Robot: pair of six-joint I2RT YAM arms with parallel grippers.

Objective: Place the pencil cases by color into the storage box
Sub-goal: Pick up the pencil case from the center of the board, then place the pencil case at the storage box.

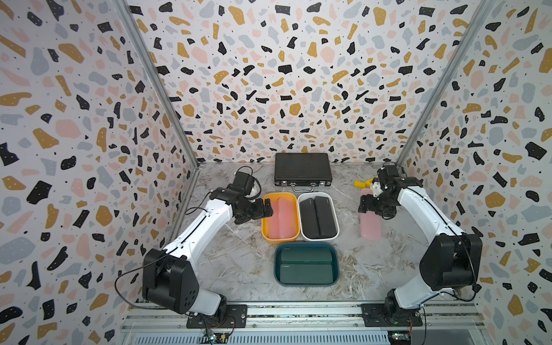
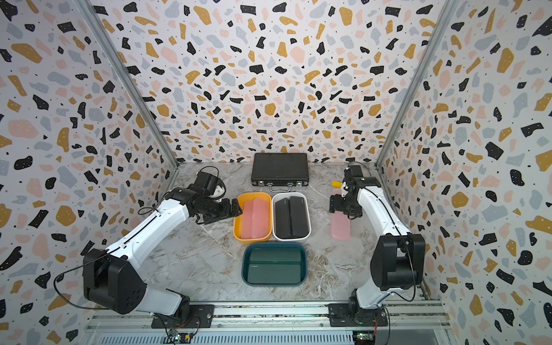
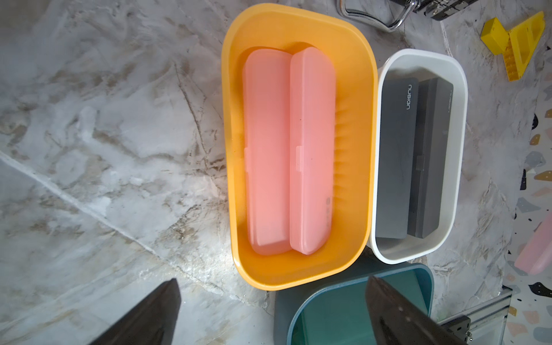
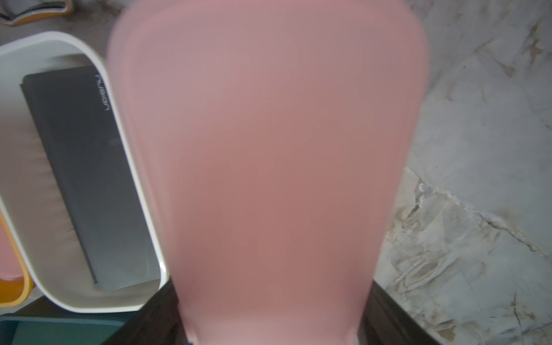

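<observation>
"nusign" reads in pale print on a black pencil case (image 3: 397, 155) in the white tub (image 3: 460, 89) and on a green pencil case (image 1: 304, 270) in the teal tub (image 1: 277, 263), mid worktop (image 1: 233, 268). The mark on a pink case (image 3: 310, 149) in the yellow tub (image 3: 355, 59) is illegible. The right jaws clamp another pink pencil case (image 1: 370, 228) toward the worktop's right edge, hiding its far end. The left jaws stand apart.

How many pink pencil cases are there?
3. One pink case and a second lie together in the yellow tub; the third is in the right gripper beside the white tub. More may hide underneath.
</observation>
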